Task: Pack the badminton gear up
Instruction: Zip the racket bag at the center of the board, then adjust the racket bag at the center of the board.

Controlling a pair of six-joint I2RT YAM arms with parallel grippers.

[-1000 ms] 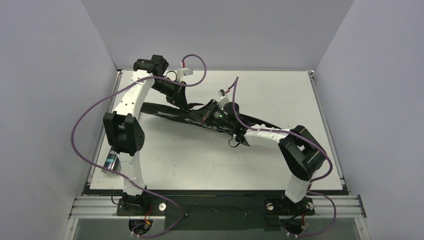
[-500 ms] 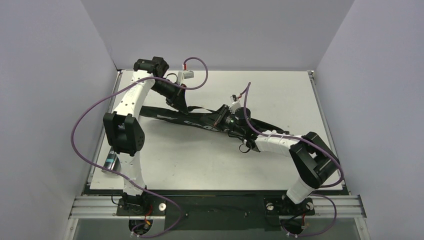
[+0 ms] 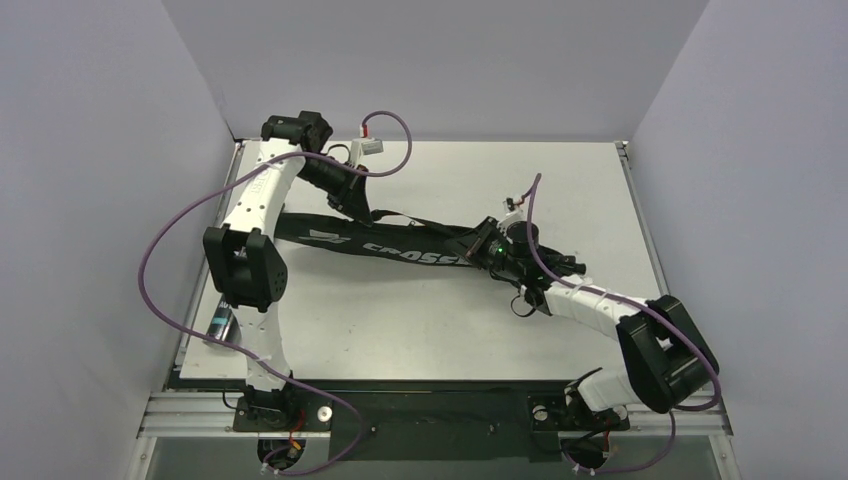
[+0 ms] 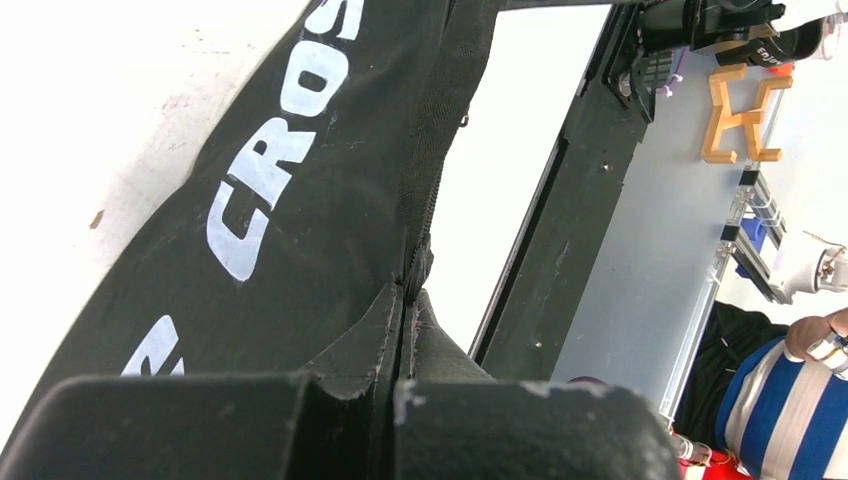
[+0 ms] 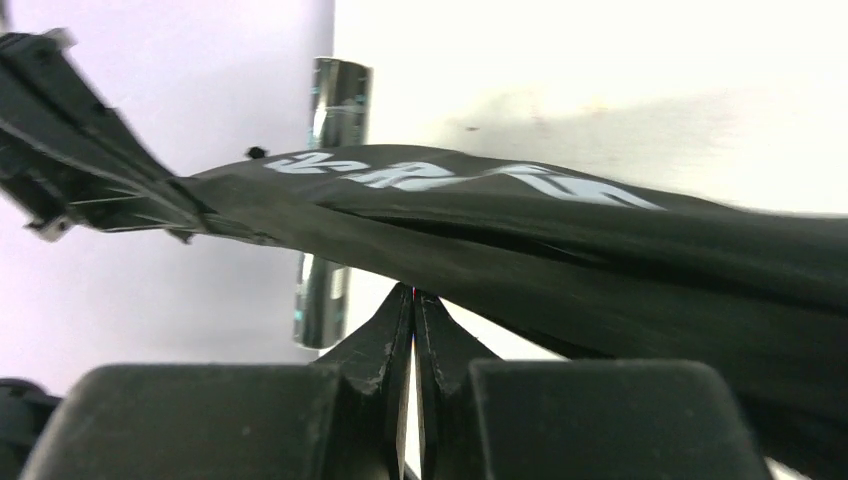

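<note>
From above, the black racket bag (image 3: 400,248) lay stretched across the middle of the table (image 3: 420,330). Its far-left end was covered by the left arm (image 3: 357,207) and its right end by the right gripper (image 3: 492,252). A tube (image 3: 222,325) at the near-left edge was mostly hidden behind the arm.

In the left wrist view, the left gripper was clamped on the bag's zip seam.

In the right wrist view, the right gripper was pressed closed at the bag's lower fold, and the exact spot pinched was hard to make out.
</note>
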